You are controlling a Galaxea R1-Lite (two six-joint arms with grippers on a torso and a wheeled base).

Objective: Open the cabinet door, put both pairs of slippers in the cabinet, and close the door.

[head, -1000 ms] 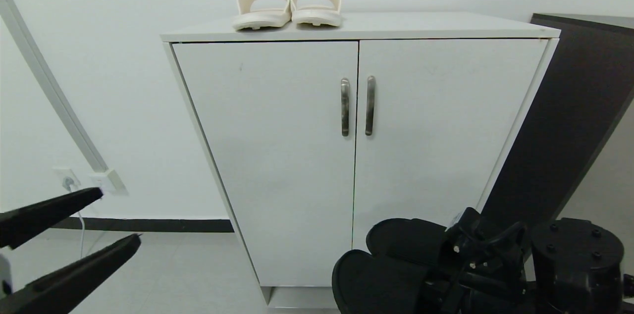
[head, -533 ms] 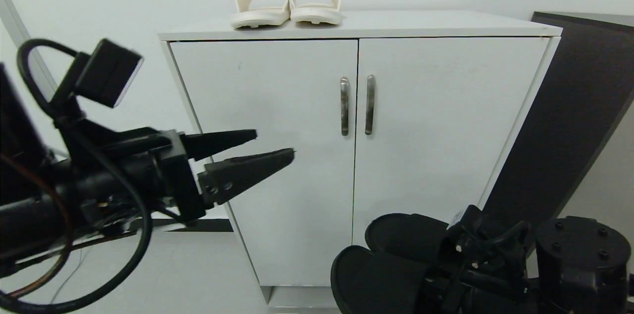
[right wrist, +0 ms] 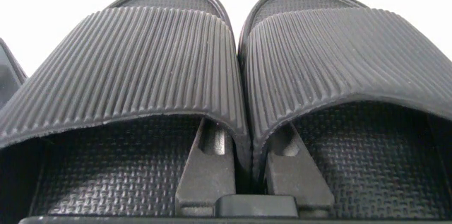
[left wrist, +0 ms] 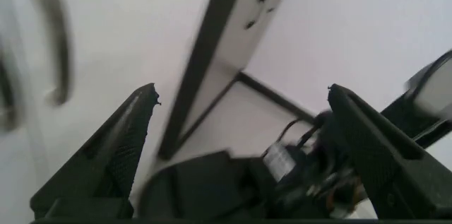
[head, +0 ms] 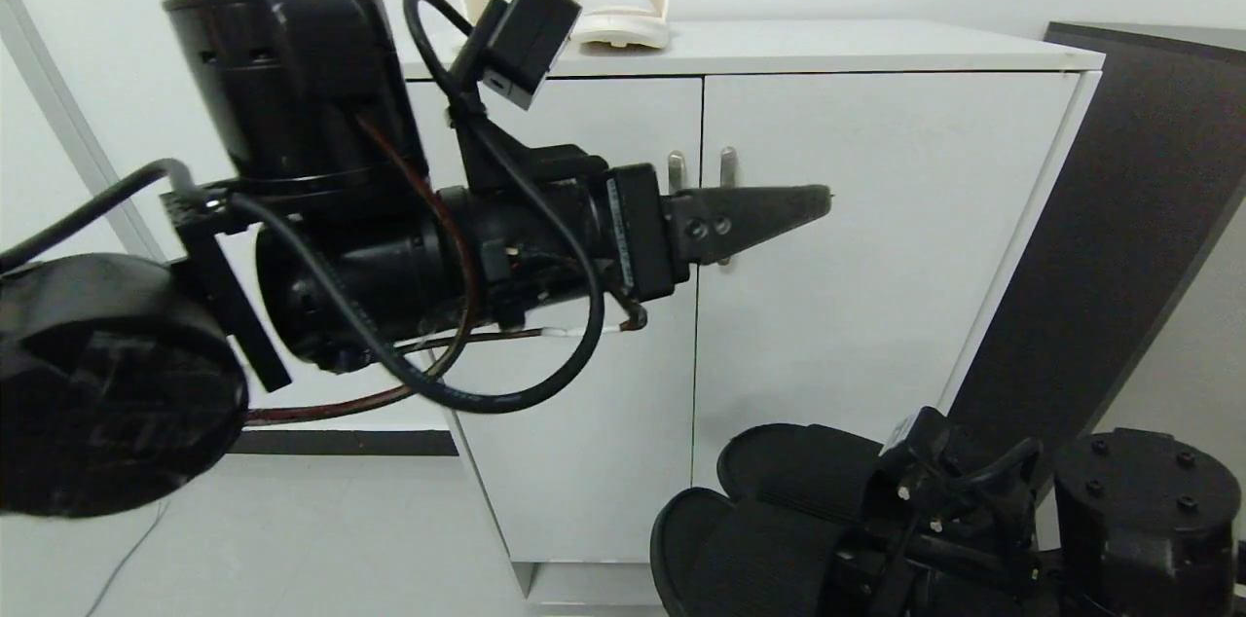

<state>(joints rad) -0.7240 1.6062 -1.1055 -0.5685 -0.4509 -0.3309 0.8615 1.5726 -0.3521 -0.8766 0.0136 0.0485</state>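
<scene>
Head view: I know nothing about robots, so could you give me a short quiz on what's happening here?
1. True or false: both cabinet doors are shut.
2. Where are the cream slippers? A on the cabinet top; B inside it; C in a gripper.
3. Fill in: the black slippers are held by the ___ gripper.
Key: 1 true; 2 A; 3 the right gripper.
</scene>
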